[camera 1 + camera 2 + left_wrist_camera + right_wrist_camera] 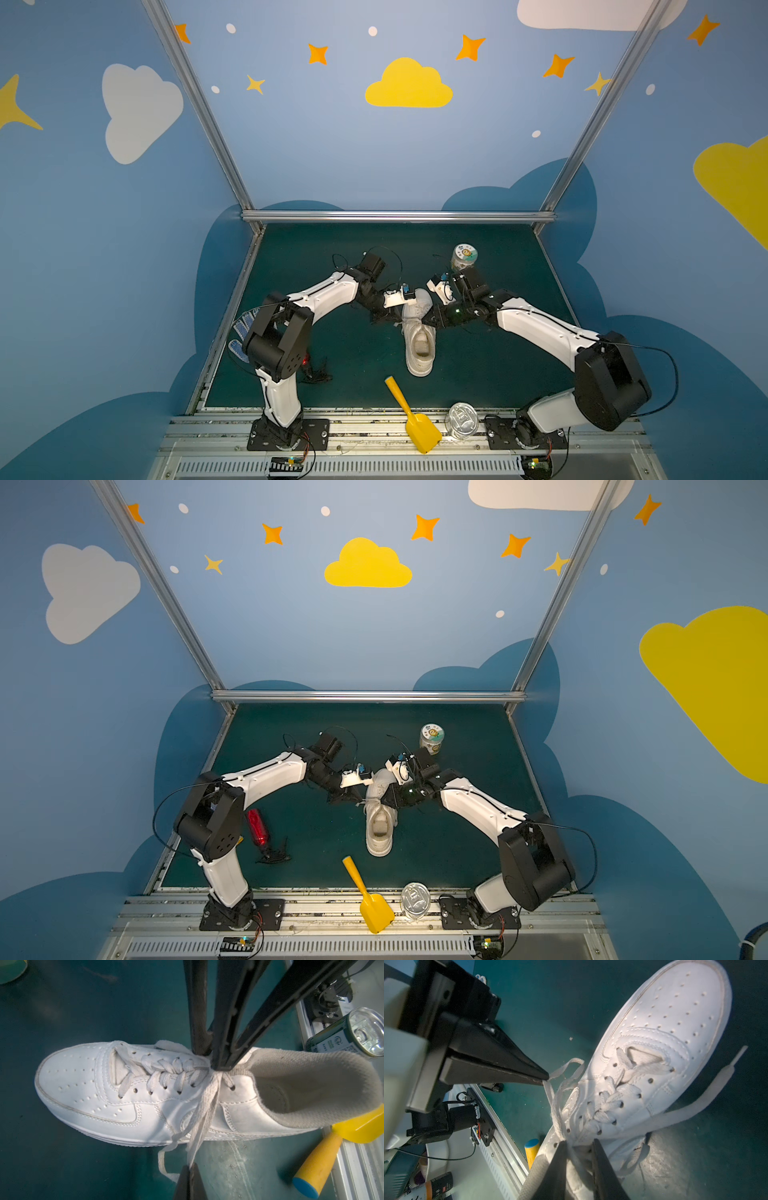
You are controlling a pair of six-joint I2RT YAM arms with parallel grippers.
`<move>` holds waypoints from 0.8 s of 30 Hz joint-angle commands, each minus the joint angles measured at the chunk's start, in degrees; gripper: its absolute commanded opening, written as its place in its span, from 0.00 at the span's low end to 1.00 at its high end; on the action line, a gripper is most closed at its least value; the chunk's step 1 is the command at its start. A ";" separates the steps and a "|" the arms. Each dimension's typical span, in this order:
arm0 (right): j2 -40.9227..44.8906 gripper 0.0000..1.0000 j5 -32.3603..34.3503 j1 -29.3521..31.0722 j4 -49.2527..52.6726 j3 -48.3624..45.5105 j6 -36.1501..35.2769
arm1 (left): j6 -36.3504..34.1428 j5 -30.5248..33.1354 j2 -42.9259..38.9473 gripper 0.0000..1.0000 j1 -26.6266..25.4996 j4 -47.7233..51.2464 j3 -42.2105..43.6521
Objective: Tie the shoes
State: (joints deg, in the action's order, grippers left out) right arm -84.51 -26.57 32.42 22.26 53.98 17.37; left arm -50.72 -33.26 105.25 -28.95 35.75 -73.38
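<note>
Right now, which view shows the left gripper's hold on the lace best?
The right wrist view: the left gripper, seen side on, is shut on the lace. The left wrist view shows it only at the frame edge. Both top views show it too small.

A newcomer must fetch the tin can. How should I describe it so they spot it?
Find the metal rail along the near edge. Between the yellow scoop and the right arm's base sits the can; its silver pull-tab top sets it apart from the printed-lid jar farther back.

Blue walls (332, 166) w/ clouds (408, 85), stars (318, 54); alu frame (397, 216); dk green mat (478, 374).
</note>
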 commanded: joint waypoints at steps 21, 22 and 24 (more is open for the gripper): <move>-0.71 0.22 2.60 -0.22 3.45 -0.46 -0.32 | -0.28 3.98 1.79 0.03 0.08 4.13 -1.06; -0.70 0.22 2.49 -0.25 3.33 -0.45 -0.34 | -0.27 4.11 1.80 0.03 0.12 4.07 -1.06; -0.84 0.22 2.40 -0.25 3.30 -0.49 -0.23 | -0.29 4.50 2.11 0.03 0.12 4.23 -1.15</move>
State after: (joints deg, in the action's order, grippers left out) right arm -84.51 -26.57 32.42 22.28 53.98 17.37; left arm -50.78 -29.76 106.41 -29.04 37.71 -73.49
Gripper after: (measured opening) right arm 0.217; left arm 0.047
